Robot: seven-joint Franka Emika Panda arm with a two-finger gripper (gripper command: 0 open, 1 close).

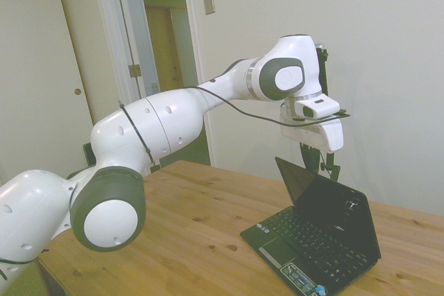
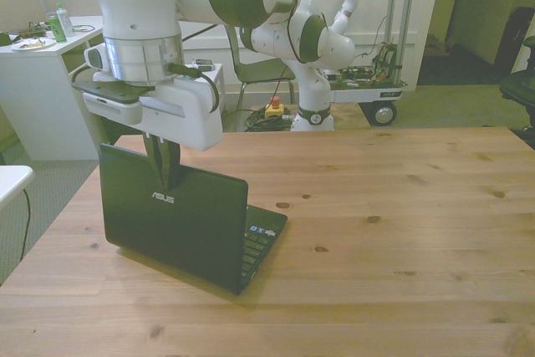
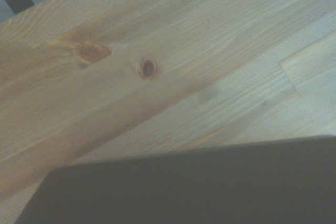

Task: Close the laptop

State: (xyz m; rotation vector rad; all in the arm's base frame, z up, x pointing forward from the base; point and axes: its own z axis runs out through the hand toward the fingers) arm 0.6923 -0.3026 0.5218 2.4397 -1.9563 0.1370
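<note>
The white jointed arm (image 1: pixel 166 119) is reaching over the knotty wooden table (image 2: pixel 401 232), its dark two-finger gripper (image 2: pixel 166 175) pointing down against the glossy lid of the small black laptop (image 2: pixel 180 219), fingers nearly together, gripping nothing. The laptop is sitting partly open near the front view's left.
</note>
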